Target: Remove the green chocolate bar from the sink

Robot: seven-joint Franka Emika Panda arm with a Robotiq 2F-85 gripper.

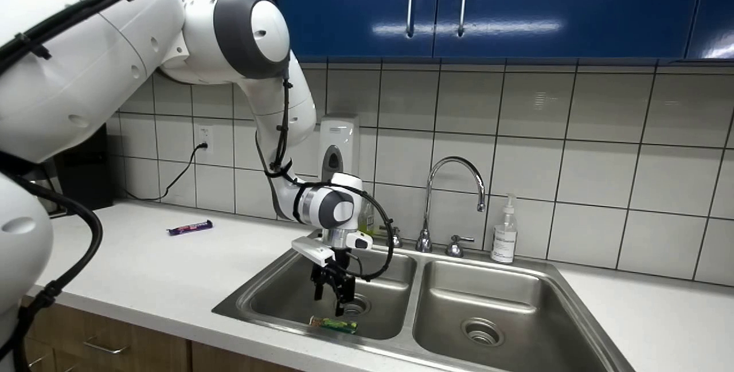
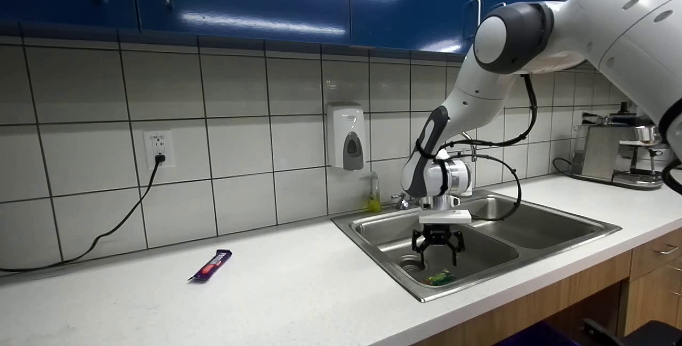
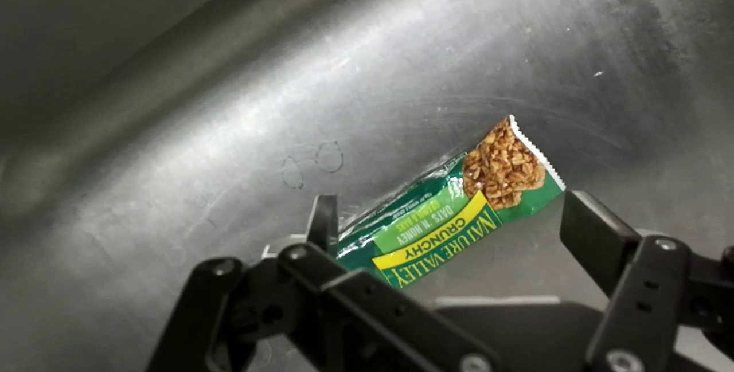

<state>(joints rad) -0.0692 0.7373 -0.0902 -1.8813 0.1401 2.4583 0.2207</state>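
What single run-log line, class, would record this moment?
gripper: open, empty | green-wrapped bar: in sink, ungrasped | purple bar: on counter | removal: not yet done

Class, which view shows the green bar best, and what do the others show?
The wrist view: there the green bar appears large with readable print, though one finger hides an end. Both exterior views show it small in the sink, print illegible.

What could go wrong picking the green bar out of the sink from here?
Skewed grip: in the wrist view the green bar lies slanted relative to the open tool, so closing may twist it or catch an end.
Slip: the bar looks glossy, so a shallow pinch might slide off.
Bump: the bar lies near one side of its sink basin, so the tool could touch the metal going down.
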